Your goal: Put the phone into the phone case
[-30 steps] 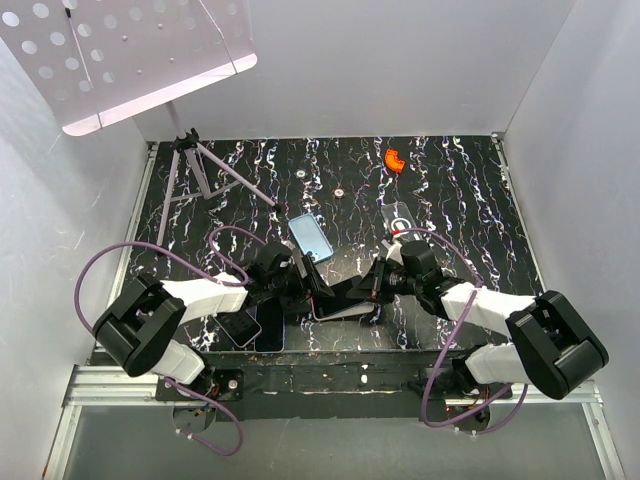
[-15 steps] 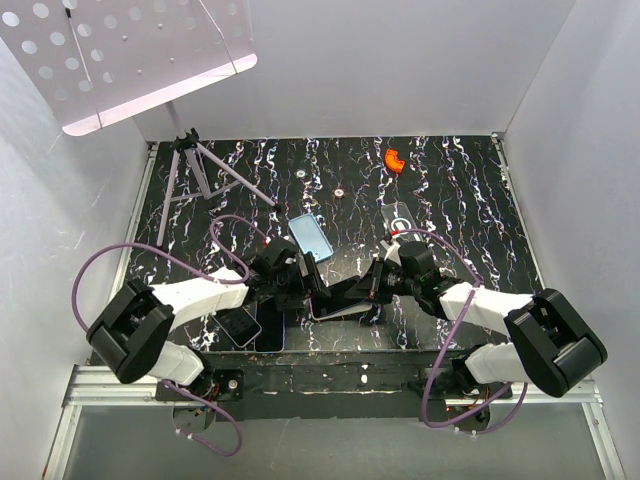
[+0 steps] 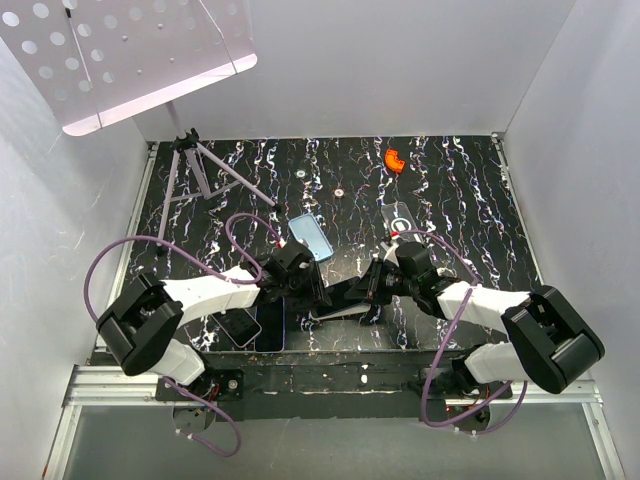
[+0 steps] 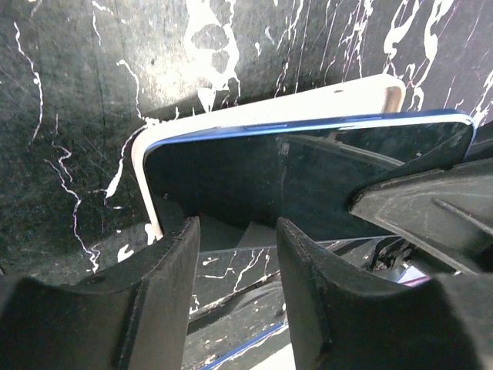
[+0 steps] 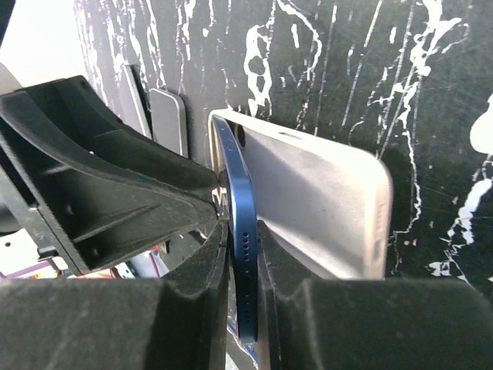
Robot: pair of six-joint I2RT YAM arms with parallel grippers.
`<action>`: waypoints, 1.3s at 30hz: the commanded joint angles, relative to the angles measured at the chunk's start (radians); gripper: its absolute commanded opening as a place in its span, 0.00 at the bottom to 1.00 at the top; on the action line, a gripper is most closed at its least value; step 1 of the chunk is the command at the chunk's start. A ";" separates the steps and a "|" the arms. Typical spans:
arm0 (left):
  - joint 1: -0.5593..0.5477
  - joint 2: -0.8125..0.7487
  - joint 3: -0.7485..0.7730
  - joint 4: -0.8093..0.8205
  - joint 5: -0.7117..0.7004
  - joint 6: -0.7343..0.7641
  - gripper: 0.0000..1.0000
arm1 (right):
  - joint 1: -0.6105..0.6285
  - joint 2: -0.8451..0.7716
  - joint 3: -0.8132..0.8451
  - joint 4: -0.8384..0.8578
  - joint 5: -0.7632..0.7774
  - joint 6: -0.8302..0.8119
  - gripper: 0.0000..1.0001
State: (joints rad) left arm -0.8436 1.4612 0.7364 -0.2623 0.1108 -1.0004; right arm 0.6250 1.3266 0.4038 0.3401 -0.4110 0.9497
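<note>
The phone (image 5: 243, 231) has a blue frame and a dark screen. My right gripper (image 5: 243, 254) is shut on its bottom edge and holds it tilted over the pale phone case (image 5: 323, 208), which lies on the black marbled table. In the left wrist view the phone's screen (image 4: 308, 169) fills the middle, with the white case rim (image 4: 269, 116) behind it. My left gripper (image 4: 235, 254) is open, its fingertips at the phone's near edge. In the top view the left gripper (image 3: 305, 285) and right gripper (image 3: 375, 285) face each other across the phone (image 3: 340, 293).
A light blue phone-like slab (image 3: 310, 237) lies just behind the grippers. A clear case (image 3: 397, 215), an orange piece (image 3: 394, 159) and a small tripod (image 3: 200, 170) sit farther back. Another device (image 3: 240, 326) lies near the front edge at left.
My left gripper has begun closing, up against the phone. The right gripper has stayed shut on the phone, nearly still.
</note>
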 commanded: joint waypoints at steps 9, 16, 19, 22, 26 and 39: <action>-0.011 0.036 -0.040 -0.006 -0.025 -0.079 0.27 | 0.033 0.117 0.062 -0.331 0.198 -0.092 0.50; -0.011 0.054 -0.042 -0.032 -0.025 -0.095 0.26 | 0.076 0.227 0.226 -0.556 0.306 -0.196 0.59; -0.009 0.056 -0.038 -0.051 -0.034 -0.101 0.26 | 0.093 0.276 0.296 -0.670 0.365 -0.232 0.64; -0.012 0.054 -0.034 -0.071 -0.042 -0.112 0.25 | 0.104 0.296 0.334 -0.740 0.406 -0.247 0.68; -0.009 0.050 -0.040 -0.089 -0.051 -0.130 0.24 | 0.108 0.293 0.368 -0.820 0.462 -0.259 0.73; -0.009 0.057 -0.060 -0.107 -0.060 -0.150 0.22 | 0.120 0.266 0.432 -0.931 0.529 -0.308 0.76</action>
State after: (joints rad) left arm -0.8467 1.4853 0.7170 -0.2832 0.1123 -1.1587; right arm 0.7475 1.5597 0.8684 -0.4301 -0.0582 0.7277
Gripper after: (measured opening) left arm 0.215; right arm 0.746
